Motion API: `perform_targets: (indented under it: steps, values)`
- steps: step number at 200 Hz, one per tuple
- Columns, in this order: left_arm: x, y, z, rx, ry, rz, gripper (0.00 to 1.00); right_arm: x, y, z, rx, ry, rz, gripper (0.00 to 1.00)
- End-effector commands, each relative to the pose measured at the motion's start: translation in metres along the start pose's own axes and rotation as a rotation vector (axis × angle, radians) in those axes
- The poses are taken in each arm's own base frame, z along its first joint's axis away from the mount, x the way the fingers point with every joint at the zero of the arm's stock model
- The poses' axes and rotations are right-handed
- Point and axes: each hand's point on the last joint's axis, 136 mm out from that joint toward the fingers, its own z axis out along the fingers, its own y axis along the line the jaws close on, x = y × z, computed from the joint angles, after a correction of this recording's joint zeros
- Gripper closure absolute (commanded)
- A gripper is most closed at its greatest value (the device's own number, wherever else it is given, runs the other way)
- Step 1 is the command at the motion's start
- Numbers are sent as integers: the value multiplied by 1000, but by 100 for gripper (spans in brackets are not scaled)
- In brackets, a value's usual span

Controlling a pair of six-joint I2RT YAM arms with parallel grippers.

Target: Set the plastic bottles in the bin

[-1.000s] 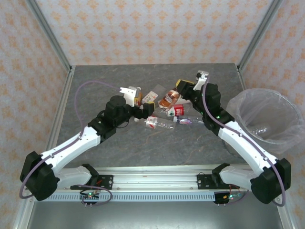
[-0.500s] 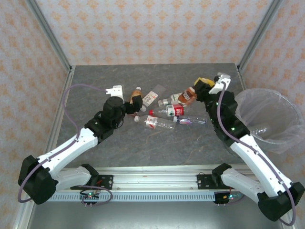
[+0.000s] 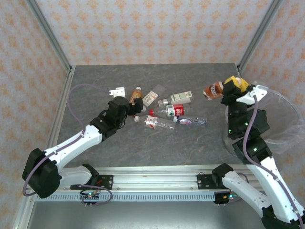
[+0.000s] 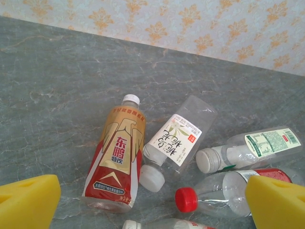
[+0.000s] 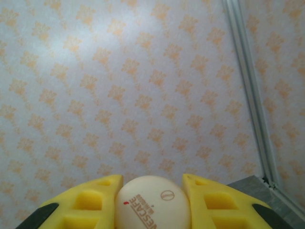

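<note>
My right gripper point(image 3: 228, 88) is raised above the table just left of the bin point(image 3: 286, 102) and is shut on a brown-labelled bottle point(image 3: 213, 90). In the right wrist view the bottle's cream cap point(image 5: 152, 204) sits between the yellow pads point(image 5: 90, 202). Several plastic bottles lie in a cluster on the grey table: a red-and-gold one point(image 3: 136, 94) point(image 4: 116, 152), a white-labelled one point(image 3: 152, 97) point(image 4: 178, 138), a green-labelled one point(image 3: 180, 97) point(image 4: 252, 148), a red-capped one point(image 3: 169, 111) point(image 4: 214, 195) and two clear ones point(image 3: 159, 123) point(image 3: 193, 121). My left gripper point(image 3: 129, 106) point(image 4: 152, 205) hangs open near the red-and-gold bottle.
The bin's crinkled clear bag stands at the right table edge, partly hidden by my right arm. Patterned walls and metal posts point(image 3: 50, 36) close in the back and sides. Bare grey table point(image 3: 157, 148) lies in front of the bottles.
My right gripper has lifted the brown-labelled bottle out of the cluster and carried it up and to the right, to the bin's rim. The left gripper has drawn back slightly, still open.
</note>
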Motion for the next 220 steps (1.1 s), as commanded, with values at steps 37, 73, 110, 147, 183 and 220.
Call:
perform_targets:
  steps: [37, 73, 110, 147, 183, 220]
  values:
    - [-9, -3, -4, 35, -38, -30, 0, -55, -33, -20, 176, -130, -165, 100]
    - [-10, -4, -5, 50, -49, -21, 0, -53, -51, -22, 293, -115, -250, 100]
    - [-11, -5, -7, 54, -55, -24, 0, -46, -64, -20, 403, -110, -348, 100]
    - [-9, -5, -4, 55, -45, -21, 0, -36, -72, -15, 471, -94, -443, 100]
    - [-9, -8, -1, 57, -39, -33, 0, -22, -113, -13, 634, -65, -477, 100]
    - [-9, -7, 0, 45, -31, -38, 0, 1, -145, -12, 715, -15, -434, 99]
